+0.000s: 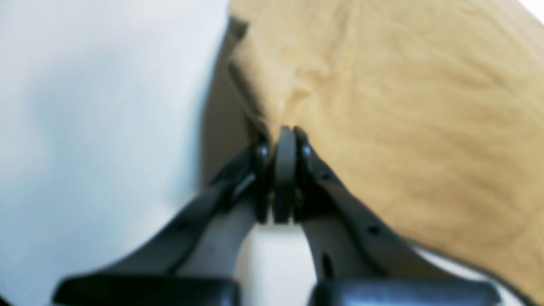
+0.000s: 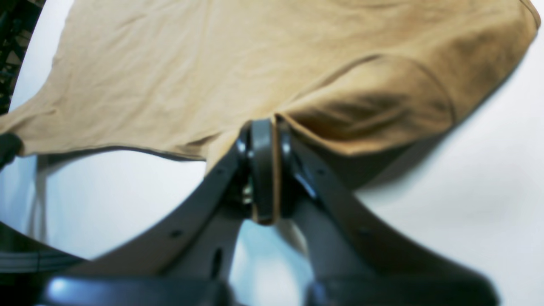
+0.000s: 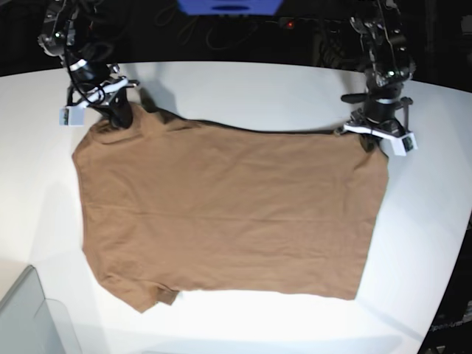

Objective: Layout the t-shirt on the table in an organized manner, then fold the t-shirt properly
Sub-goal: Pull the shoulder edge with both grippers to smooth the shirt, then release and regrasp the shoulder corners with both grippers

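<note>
The brown t-shirt (image 3: 228,206) lies spread flat on the white table (image 3: 236,88), one short sleeve at the near left. At the shirt's far right corner, my left gripper (image 3: 366,135) holds the cloth. The left wrist view shows that gripper (image 1: 285,129) shut, with the t-shirt (image 1: 403,106) bunched at its tips. My right gripper (image 3: 122,118) is at the far left corner. In the right wrist view its jaws (image 2: 263,123) stand close together, with a thin edge of the t-shirt (image 2: 212,63) pinched between them and the cloth lifted off the table (image 2: 467,191).
A grey translucent bin corner (image 3: 29,317) sits at the near left. The table's curved far edge runs behind both arms, with dark floor and cables beyond. A blue object (image 3: 228,6) is at the top centre.
</note>
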Tool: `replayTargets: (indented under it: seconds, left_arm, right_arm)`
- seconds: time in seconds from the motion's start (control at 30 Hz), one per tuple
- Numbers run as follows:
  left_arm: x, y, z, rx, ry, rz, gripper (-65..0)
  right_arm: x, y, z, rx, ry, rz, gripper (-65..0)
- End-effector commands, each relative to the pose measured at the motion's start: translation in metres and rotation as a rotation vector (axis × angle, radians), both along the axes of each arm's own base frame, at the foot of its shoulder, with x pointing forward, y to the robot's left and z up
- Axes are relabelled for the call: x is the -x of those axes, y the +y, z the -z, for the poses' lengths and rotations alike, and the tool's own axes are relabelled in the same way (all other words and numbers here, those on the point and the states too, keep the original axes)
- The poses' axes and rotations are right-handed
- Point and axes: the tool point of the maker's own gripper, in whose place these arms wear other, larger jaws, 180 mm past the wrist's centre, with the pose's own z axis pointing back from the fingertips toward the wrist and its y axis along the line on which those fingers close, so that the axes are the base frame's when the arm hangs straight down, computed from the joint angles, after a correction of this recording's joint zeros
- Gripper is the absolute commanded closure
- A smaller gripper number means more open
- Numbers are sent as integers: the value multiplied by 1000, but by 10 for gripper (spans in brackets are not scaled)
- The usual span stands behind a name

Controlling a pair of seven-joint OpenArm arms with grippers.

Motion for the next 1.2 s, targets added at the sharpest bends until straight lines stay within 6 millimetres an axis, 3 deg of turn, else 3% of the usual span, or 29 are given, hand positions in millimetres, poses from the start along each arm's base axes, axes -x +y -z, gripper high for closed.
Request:
replayTargets:
  seconds: [0.0,0.17,0.33,0.4,0.53,0.6,0.7,0.87,1.07,1.17]
  left_arm:
    - [-7,4,-13,-17,-45,-2,-4]
    - [1,6,-8,-23,-23,1,-5]
    - [18,8,4,-27,22,-1,-9]
    - [22,8,7,-26,34,-1,-48]
    - [28,8,11,-27,50,-1,-213]
    - [33,8,13,-28,58,-2,-258]
    - [33,9,12,-28,59,-4,-250]
    - [44,30,4,-44,46,-76,-252]
    - [60,31,-15,-75,30,-73,-252]
    - [62,32,-14,-80,36,-72,-252]
  right_arm:
    - [-3,-6,-10,3,-42,16,-116]
    - [10,-27,-8,32,-19,65,-240]
    - [34,-53,-2,41,14,185,-293]
    - [40,-59,-1,41,24,219,-303]
    - [48,-55,1,46,37,188,-306]
    - [52,-53,3,44,46,182,-306]
    - [57,-38,8,25,64,144,-306]
    - [56,-21,16,56,96,52,-306]
    - [45,-27,17,181,70,30,-340]
    - [42,-30,15,221,41,31,-365]
